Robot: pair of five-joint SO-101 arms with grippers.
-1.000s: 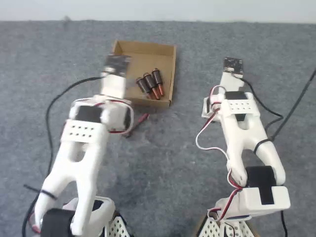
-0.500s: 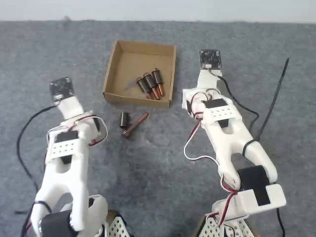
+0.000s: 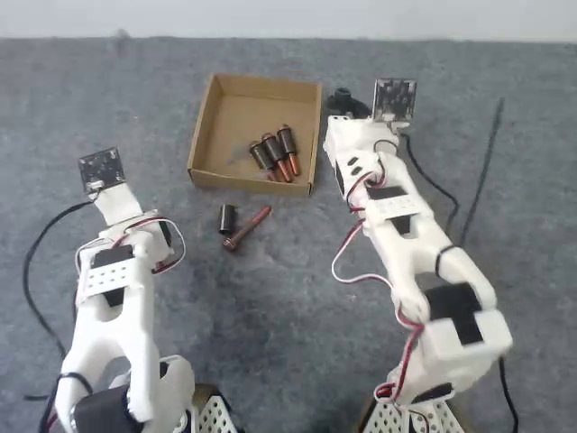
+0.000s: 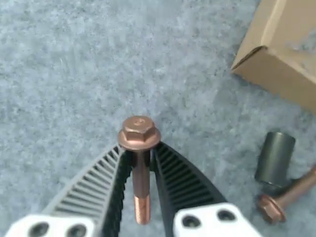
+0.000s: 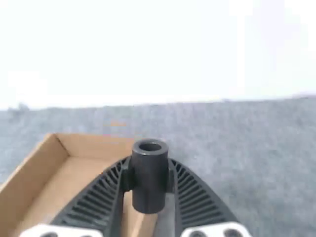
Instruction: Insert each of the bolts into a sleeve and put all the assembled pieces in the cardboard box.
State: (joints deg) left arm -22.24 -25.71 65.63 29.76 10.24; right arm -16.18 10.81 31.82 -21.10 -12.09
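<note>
Within 1 second the left arm pulls away from the cardboard box (image 3: 243,179) to the carpet well off its left side, the left gripper (image 4: 140,150) clamped on a bolt (image 4: 140,134). The right arm swings in beside the box's right wall, the right gripper (image 5: 149,168) clamped on a sleeve (image 5: 148,187). Both halves look ready for mating. 3 assembled pieces (image 3: 274,153) lie inside the box, and a spare sleeve (image 3: 226,217) and spare bolt (image 3: 248,226) wait just before its front wall.

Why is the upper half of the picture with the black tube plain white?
Right wrist view: bright light washes out the wall behind the carpet, so the dark sleeve in the right gripper stands out starkly. Left wrist view: the bolt shows a small glint on its copper head. High view: even light, only faint shadows beside the cardboard box.
</note>
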